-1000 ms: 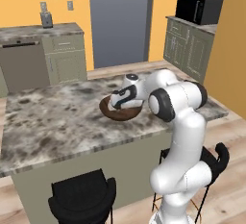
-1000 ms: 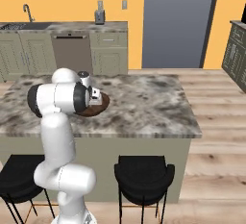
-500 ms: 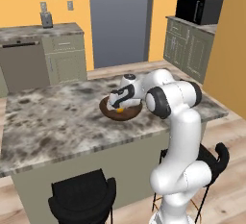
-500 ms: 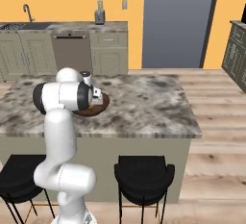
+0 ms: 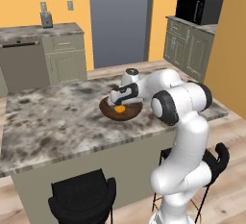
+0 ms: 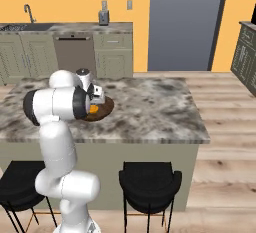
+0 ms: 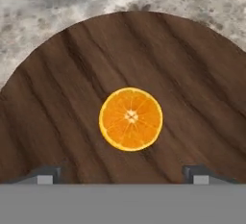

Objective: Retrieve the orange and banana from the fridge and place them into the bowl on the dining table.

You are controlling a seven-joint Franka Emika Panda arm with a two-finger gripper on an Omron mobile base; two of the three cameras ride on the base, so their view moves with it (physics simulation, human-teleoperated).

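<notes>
Marbled dining table [image 5: 57, 127] bears bowl [image 7: 57, 122]; gripper [image 7: 123, 174] spread wide above orange [image 7: 130, 118].

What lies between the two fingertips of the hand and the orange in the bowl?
Bare wood. In the hand view the orange sits alone on the bowl floor, apart from both fingertips of the open hand.

Bowl [image 7: 57, 98] cropped by hand-view edges; orange [image 6: 93, 109] fully visible there.

Claw [image 7: 123, 174] wide open; arm outstretched
</notes>
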